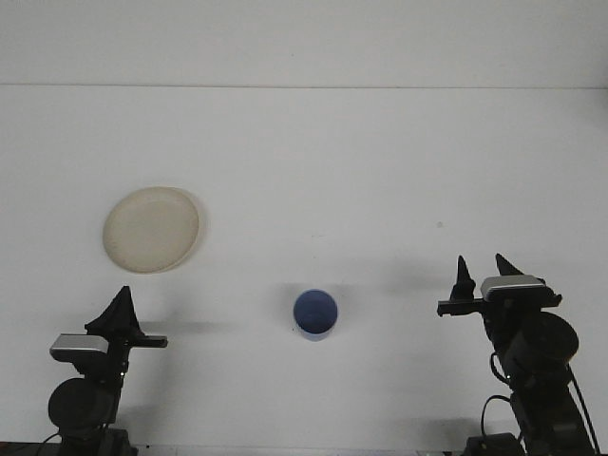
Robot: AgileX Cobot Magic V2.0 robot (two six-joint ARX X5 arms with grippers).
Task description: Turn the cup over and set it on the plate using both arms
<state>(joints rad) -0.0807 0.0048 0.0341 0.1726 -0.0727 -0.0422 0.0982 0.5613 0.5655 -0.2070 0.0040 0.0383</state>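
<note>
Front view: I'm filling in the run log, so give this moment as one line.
blue cup: on table, untouched | plate: bare, far left | left gripper: parked | right gripper: jaws open, right of cup

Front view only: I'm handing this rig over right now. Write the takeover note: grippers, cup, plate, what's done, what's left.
Right gripper: open, empty, low at the near right, well to the right of the cup.
Left gripper: parked near left, holding nothing; fingers unclear from here.
Blue cup: on the table near centre, apparently mouth up, untouched.
Plate: empty, left of centre, beyond the left gripper.
Done: nothing visible, cup not yet on the plate.
Left: grasp the cup, flip it, pass it across, set it on the plate.
</note>
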